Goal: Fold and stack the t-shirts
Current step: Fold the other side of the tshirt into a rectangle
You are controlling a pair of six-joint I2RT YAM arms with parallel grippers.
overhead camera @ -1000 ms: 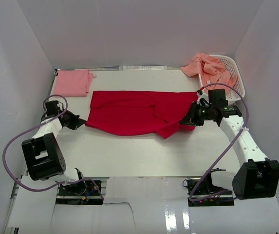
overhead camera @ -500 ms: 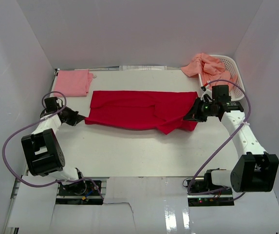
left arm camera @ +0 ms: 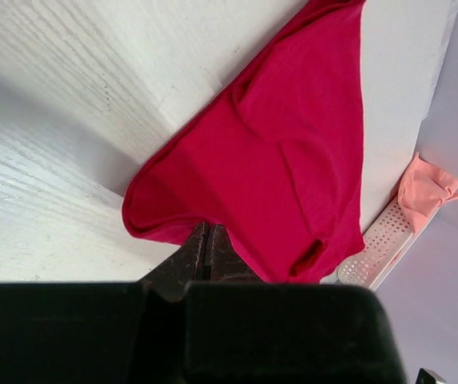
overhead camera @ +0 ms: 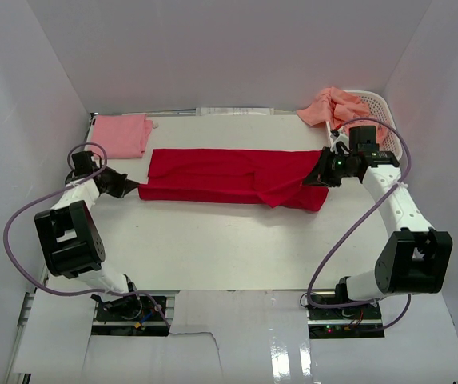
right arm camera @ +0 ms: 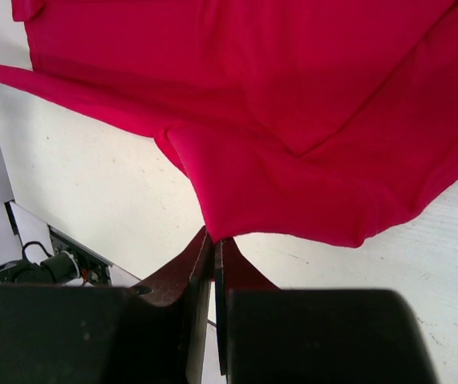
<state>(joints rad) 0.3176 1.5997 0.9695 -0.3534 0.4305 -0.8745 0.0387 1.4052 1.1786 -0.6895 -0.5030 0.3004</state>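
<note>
A bright red t-shirt [overhead camera: 229,176] lies stretched across the middle of the table, folded lengthwise into a band. My left gripper [overhead camera: 130,186] is shut on its left edge [left arm camera: 165,228]. My right gripper [overhead camera: 318,178] is shut on its right edge [right arm camera: 236,216], lifted slightly off the table. A folded light pink t-shirt [overhead camera: 121,134] lies at the back left. Salmon-orange t-shirts [overhead camera: 336,108] spill out of the basket at the back right, also seen in the left wrist view [left arm camera: 424,188].
A white latticed plastic basket [overhead camera: 386,122] stands at the back right corner, close behind my right arm. White walls enclose the table on three sides. Cables loop beside both arms.
Both grippers have carried the red shirt's near edge toward the back, narrowing the shirt into a tighter band. The arms have swung away from the front edge.
</note>
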